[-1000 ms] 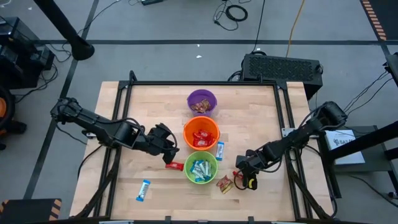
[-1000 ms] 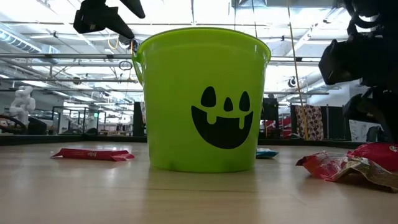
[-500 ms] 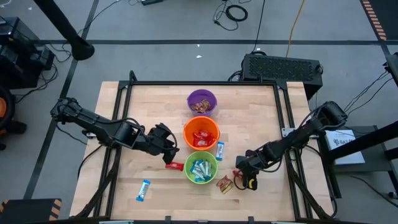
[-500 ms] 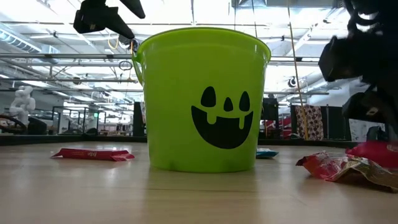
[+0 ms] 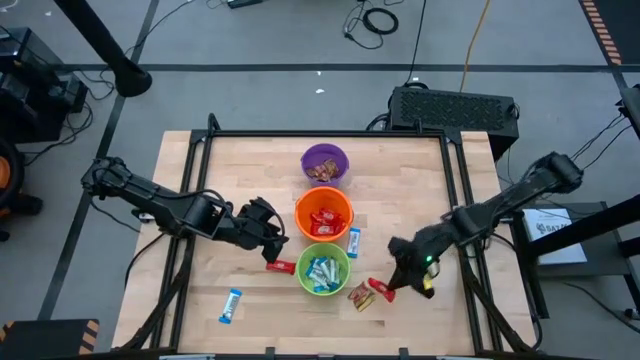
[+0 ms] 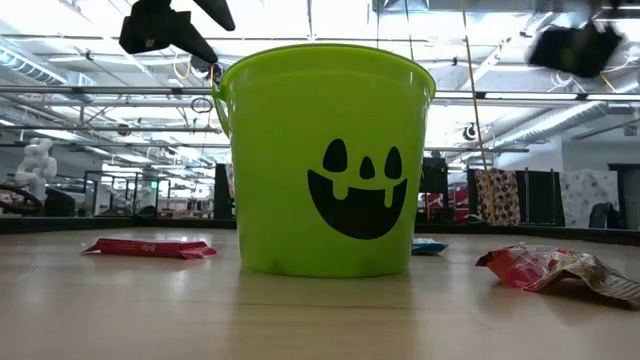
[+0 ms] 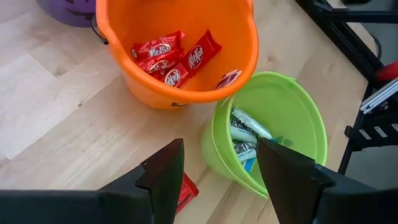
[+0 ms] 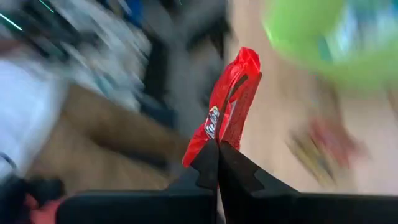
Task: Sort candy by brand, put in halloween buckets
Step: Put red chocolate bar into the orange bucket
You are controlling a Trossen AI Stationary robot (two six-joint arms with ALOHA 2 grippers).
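Observation:
Three buckets stand in a row: purple (image 5: 324, 163), orange (image 5: 323, 213) holding red bars, and green (image 5: 322, 268) holding blue-and-white bars. My right gripper (image 5: 392, 283) hovers right of the green bucket, shut on a red bar (image 5: 379, 289). A brown-orange bar (image 5: 360, 295) lies flat on the table beside it. My left gripper (image 5: 268, 236) hangs open left of the orange bucket, above another red bar (image 5: 281, 267). Blue bars lie at the near left (image 5: 231, 305) and just right of the orange and green buckets (image 5: 355, 241). My right gripper pinches the red bar by one end of its wrapper (image 8: 214, 142) between the two shut fingers. The rest of the bar (image 8: 231, 93) sticks out past the fingertips. The bar is lifted clear of the table.
In the low view the green bucket (image 6: 325, 160) fills the middle, with a red bar (image 6: 150, 247) to its left and the brown-orange bar (image 6: 555, 268) to its right. The table's black frame (image 5: 455, 180) runs along the edges. Bare wood lies at the far left and near right.
My right gripper has risen from the table, carrying the red bar up clear of the wood; the brown-orange bar stays where it was. In the low view the gripper has gone from table height to the upper edge.

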